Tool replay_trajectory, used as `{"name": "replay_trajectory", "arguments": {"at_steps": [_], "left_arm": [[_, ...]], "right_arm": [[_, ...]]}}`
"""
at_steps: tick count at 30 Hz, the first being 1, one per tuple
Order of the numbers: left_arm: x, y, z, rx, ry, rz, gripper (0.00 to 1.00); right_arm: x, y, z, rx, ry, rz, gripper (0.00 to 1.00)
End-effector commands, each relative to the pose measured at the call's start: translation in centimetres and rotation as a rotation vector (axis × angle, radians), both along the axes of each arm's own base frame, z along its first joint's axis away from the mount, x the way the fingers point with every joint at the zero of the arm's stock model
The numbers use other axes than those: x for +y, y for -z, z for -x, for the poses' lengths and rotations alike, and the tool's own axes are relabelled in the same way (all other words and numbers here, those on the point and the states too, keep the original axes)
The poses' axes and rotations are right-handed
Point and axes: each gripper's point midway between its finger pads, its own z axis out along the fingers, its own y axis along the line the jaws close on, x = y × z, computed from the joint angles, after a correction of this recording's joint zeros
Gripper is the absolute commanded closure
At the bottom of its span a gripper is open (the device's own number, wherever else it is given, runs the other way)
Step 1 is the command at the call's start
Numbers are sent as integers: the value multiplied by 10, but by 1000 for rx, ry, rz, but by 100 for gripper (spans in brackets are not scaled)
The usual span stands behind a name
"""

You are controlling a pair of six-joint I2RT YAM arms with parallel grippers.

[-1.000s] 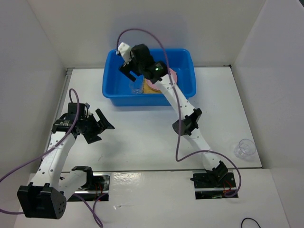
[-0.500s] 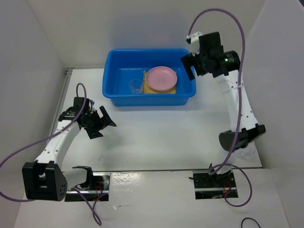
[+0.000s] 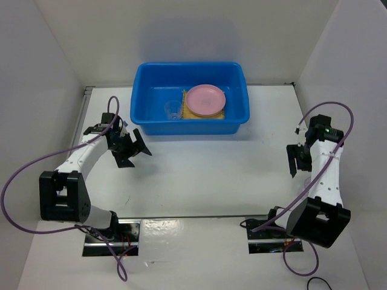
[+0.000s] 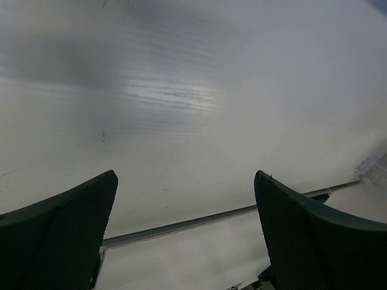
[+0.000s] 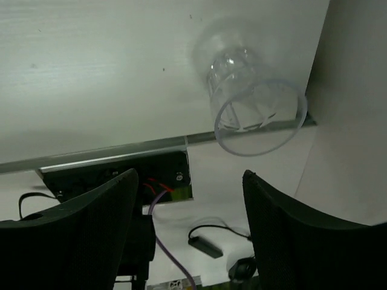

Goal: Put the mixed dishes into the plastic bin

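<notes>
The blue plastic bin (image 3: 188,124) stands at the back middle of the table. In it the pink plate (image 3: 205,99) lies on the tan woven mat (image 3: 192,113), and a small clear cup (image 3: 172,110) stands beside them. The yellow-tan plate is hidden. A second clear cup (image 5: 257,106) stands at the table's near right edge, just ahead of my right gripper (image 5: 190,175), which is open and empty; in the top view the right gripper (image 3: 299,162) is at the far right. My left gripper (image 3: 136,151) is open and empty over bare table, also in its wrist view (image 4: 186,176).
White walls close the table on the left, back and right. The metal strip of the table's front edge (image 5: 109,156) and the right arm's base with cables (image 5: 121,181) lie under the right gripper. A front edge strip (image 4: 181,225) shows under the left gripper.
My right arm swung from the bin, past its right far corner, down to the right side of the table by the clear cup. My left gripper shifted slightly toward the bin.
</notes>
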Motion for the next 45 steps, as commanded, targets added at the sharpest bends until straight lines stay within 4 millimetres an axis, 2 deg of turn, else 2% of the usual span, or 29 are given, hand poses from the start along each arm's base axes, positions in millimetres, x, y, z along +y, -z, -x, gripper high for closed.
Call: {"name": "replay_trajectory", "arguments": {"at_steps": [1,3,8,9,11,12,16,22,31,37,38,40,43,45], "left_arm": [[-2,-12,-20,-57,57,14,0],[-2,-11,-25,-49,68,10,0],[-2,-5,-28,-26,89,13,0],[-2,-5,-28,-26,89,13,0],[-4,0,-27,-5,93,24,0],[-4,-4,-32,-24,93,23,0],[-6,-2,-32,-16,96,32,0],[-5,-1,-26,-12,96,32,0],[-3,4,-15,4,82,18,0],[-1,3,-8,-3,70,9,0],[-1,3,-8,-3,70,9,0],[0,4,-5,1,59,3,0],[0,2,-2,-3,51,6,0],[0,8,1,7,51,6,0]], "right_arm": [[-2,15,23,42,19,-23,25],[-4,22,32,62,60,-42,25],[-9,27,32,73,74,-75,31],[-10,29,33,86,85,-83,37],[-11,34,32,114,73,-94,42],[-10,36,31,118,72,-106,42],[-13,38,30,140,64,-106,44],[-32,36,18,183,56,-56,44],[-42,56,20,258,39,-47,47],[-42,76,24,305,28,-60,54],[-42,76,24,305,28,-60,60],[-41,85,27,333,27,-75,64],[-42,88,29,348,18,-72,67],[-44,88,28,344,20,-58,78]]}}
